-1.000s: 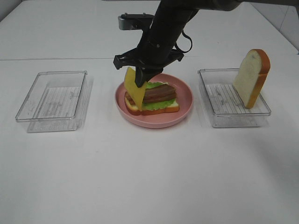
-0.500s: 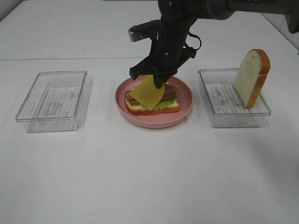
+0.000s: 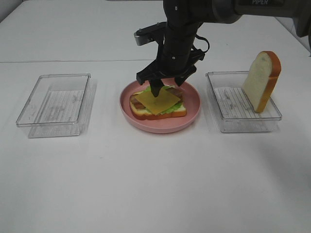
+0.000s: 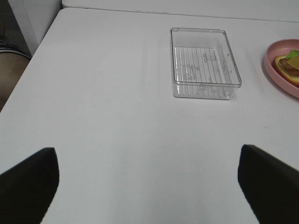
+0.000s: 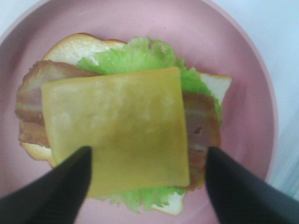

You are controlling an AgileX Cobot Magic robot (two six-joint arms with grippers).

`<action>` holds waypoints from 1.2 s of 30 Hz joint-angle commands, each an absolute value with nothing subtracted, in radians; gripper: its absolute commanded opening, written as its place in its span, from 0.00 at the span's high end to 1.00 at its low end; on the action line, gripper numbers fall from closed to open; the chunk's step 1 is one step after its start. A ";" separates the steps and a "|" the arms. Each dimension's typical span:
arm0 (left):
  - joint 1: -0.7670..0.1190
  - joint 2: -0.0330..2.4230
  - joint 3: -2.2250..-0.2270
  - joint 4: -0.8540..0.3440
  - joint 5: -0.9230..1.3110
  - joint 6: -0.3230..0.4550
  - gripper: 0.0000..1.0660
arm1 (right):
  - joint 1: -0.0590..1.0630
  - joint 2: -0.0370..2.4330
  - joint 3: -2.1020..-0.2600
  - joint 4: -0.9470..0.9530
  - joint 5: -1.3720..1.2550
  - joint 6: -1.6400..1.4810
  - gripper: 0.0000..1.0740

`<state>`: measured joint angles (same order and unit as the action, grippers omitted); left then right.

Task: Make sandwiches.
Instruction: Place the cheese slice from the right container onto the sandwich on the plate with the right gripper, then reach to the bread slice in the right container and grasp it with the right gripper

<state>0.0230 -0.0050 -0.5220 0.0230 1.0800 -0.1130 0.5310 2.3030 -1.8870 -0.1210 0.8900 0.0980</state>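
A: what changed here? quick

B: right gripper (image 3: 166, 90) has just let go of the cheese slice (image 3: 157, 102). Half a second back it hung tilted from the pinched jaws over the plate; now it lies flat on top of the stack, jaws spread and nothing between them, one fingertip above the slice's far side, the other just past its far edge

A: where's the sandwich overall

B: on the pink plate (image 3: 193, 104), centre of the table, between the two clear trays. Order from the wrist view: bottom bread slice (image 5: 81, 44), lettuce (image 5: 135, 53), bacon (image 5: 32, 100), cheese on top, sitting at an angle to the bread so bacon and lettuce peek out on the sides

A: top slice?

B: second bread slice (image 3: 262, 80) stands upright, leaning on the far right corner of the right tray (image 3: 228, 121). Not yet on the stack

A: left arm?

B: left gripper (image 4: 149, 186) parked over bare table near the left tray (image 4: 205, 91), which looks empty; jaws spread wide, holding nothing

A: so status

B: cheese step looks done, fillings all placed. My read: only the top bread is left, right arm needs to lift clear and go to the right tray. Risk: dragging the cheese if a fingertip catches on the way up
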 commanded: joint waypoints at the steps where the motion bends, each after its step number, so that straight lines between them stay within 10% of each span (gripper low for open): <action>1: 0.024 -0.006 -0.523 0.019 1.071 -0.110 0.10 | 0.534 2.292 -1.890 -0.155 0.914 0.096 0.08; 16: 0.024 -0.006 -0.523 0.019 1.071 -0.110 0.10 | 0.506 2.095 -1.890 -0.301 1.000 0.107 0.08; 36: 0.024 -0.006 -0.523 0.019 1.071 -0.110 0.10 | 0.106 1.965 -1.889 -0.180 1.098 0.063 0.08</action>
